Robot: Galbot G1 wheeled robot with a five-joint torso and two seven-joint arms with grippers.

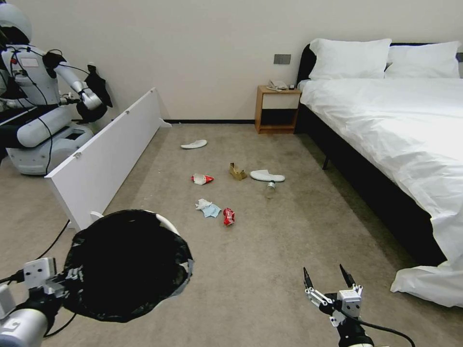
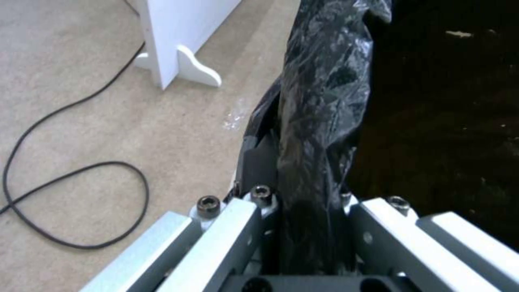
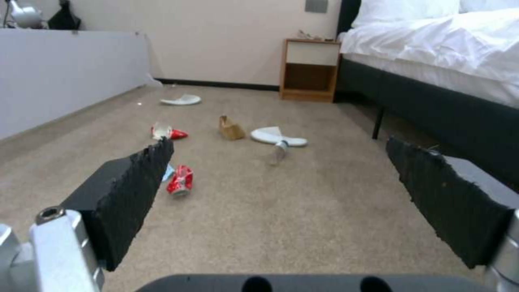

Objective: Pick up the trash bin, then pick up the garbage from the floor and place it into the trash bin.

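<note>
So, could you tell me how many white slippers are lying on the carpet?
2: one slipper near the white board's far end, the other slipper beside the brown paper bag; more could be hidden.

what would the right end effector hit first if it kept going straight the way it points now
Probably bare beige carpet: the open right end effector frames empty floor. Farther along, the clear plastic bottle lies nearest that line, with the crushed red can off to one side; depth is unclear.
</note>
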